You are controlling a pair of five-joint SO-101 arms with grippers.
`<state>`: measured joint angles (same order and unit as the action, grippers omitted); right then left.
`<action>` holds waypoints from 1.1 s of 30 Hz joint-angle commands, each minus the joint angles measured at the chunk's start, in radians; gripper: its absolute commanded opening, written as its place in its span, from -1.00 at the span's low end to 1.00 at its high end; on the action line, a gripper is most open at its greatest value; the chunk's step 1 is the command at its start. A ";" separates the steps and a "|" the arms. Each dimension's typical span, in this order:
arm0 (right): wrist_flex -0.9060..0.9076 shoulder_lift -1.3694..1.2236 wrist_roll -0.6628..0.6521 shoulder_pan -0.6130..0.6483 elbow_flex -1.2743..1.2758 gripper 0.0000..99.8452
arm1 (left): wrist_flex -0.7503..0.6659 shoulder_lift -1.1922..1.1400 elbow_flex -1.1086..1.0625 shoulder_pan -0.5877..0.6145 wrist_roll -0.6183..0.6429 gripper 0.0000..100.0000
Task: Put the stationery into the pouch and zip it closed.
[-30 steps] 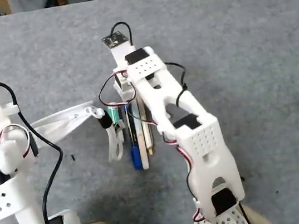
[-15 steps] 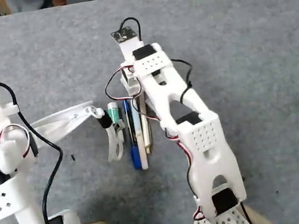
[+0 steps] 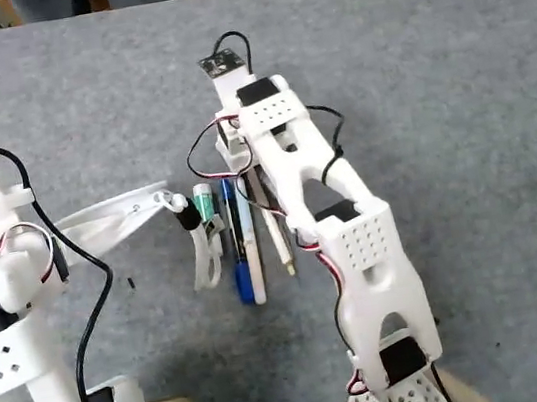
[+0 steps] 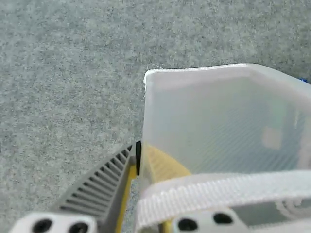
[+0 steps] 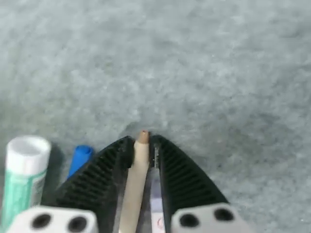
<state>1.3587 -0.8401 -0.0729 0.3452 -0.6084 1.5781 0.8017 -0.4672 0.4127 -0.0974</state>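
Observation:
My right gripper [image 5: 142,143] is shut on a tan pencil [image 5: 138,170] near its far end. In the high view the pencil [image 3: 276,235] lies slanted on the grey table, right of a blue pen [image 3: 241,256]. A green and white glue stick [image 3: 206,206] lies left of the pen; its cap [image 5: 26,150] and the pen's end [image 5: 80,156] show beside my right fingers. My left gripper [image 4: 138,155] is shut on the edge of a translucent white pouch [image 4: 218,121]. The pouch [image 3: 115,222] hangs at the left of the stationery.
A white strap with a black piece [image 3: 203,251] hangs from the pouch's end, close to the glue stick. Grey felt [image 3: 453,82] covers the table, with open room to the right and far side. Both arm bases stand at the near edge.
The right gripper shifted slightly away from the near edge. The pencil's near end has swung right, away from the blue pen. The left arm and pouch kept still.

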 commanded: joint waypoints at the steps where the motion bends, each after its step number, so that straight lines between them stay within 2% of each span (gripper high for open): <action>1: 0.083 0.053 -0.046 -0.002 -0.131 -0.98 | 0.035 -0.046 0.058 0.018 0.005 -0.94; 6: 0.222 0.082 -0.044 -0.003 -0.325 -0.98 | 0.183 -0.046 0.202 -0.079 0.006 -0.94; 13: 0.399 0.087 -0.044 -0.002 -0.608 -0.98 | 0.184 -0.046 0.202 -0.111 0.008 -0.94; 27: 0.408 0.091 -0.049 -0.012 -1.023 -0.98 | 0.183 -0.046 0.205 -0.111 0.008 -0.95; 33: 0.408 0.200 -0.051 -0.008 -1.010 -0.98 | 0.183 -0.048 0.209 -0.111 0.008 -0.95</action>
<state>1.7607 -0.7526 -0.1143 0.3376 -1.6026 1.7438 0.7541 -0.2984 0.3191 -0.1005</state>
